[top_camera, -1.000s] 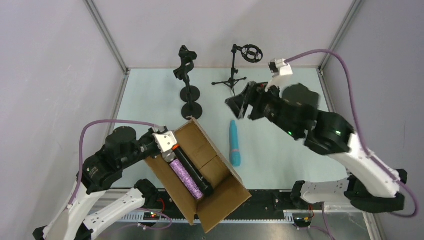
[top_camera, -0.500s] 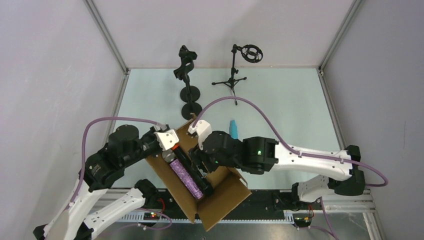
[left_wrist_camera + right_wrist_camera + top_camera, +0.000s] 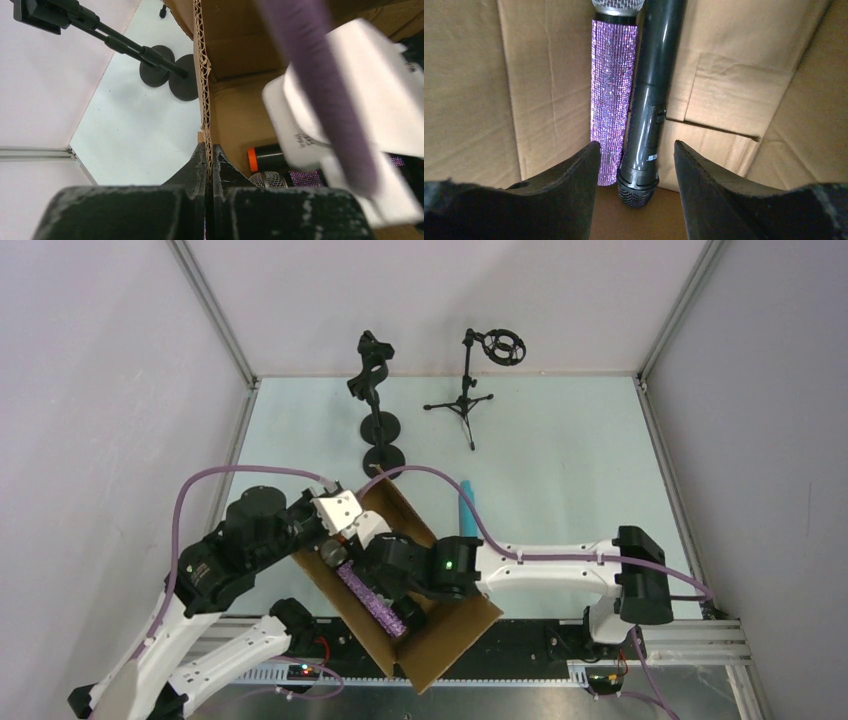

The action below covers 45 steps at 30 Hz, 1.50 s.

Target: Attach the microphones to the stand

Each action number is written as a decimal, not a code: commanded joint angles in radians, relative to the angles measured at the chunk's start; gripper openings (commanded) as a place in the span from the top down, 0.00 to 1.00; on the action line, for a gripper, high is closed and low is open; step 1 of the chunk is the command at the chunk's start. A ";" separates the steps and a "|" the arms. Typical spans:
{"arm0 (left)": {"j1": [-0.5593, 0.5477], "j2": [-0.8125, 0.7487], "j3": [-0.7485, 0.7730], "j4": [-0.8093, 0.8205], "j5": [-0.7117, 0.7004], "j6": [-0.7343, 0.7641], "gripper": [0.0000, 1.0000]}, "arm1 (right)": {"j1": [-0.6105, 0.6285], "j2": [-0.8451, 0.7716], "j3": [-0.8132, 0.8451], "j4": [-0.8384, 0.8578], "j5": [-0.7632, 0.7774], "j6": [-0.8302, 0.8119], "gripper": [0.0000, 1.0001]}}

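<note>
A glittery purple microphone (image 3: 611,100) and an all-black microphone (image 3: 650,95) lie side by side in an open cardboard box (image 3: 455,625). My right gripper (image 3: 636,150) is inside the box, open, its fingers astride the black one's mesh head without touching it. The left wrist view shows that microphone's orange end (image 3: 252,159) and the purple one's silver mesh head (image 3: 267,179). My left gripper (image 3: 209,152) is shut on the box's corrugated wall (image 3: 202,75). A turquoise microphone (image 3: 466,498) lies on the table right of the box, partly hidden by my right arm.
At the back stand a clip stand (image 3: 372,375) with two round bases (image 3: 383,440) and a tripod stand (image 3: 468,390) carrying a ring mount (image 3: 503,346). My right arm (image 3: 540,568) stretches across the table's front to the box.
My right arm has swung from the back near the tripod stand across to the box and dipped into it, its jaws narrowing. The left gripper has kept its hold on the box wall.
</note>
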 commanded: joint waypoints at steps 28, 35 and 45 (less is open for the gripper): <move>-0.004 -0.032 0.052 0.011 0.121 -0.075 1.00 | -0.031 0.145 -0.181 0.330 0.094 0.000 0.42; -0.003 -0.008 0.072 0.012 0.148 -0.080 1.00 | -0.037 0.183 -0.181 0.346 0.128 -0.011 0.58; -0.004 0.000 0.006 0.016 0.122 -0.058 1.00 | -0.025 -0.007 -0.175 0.280 0.211 -0.043 1.00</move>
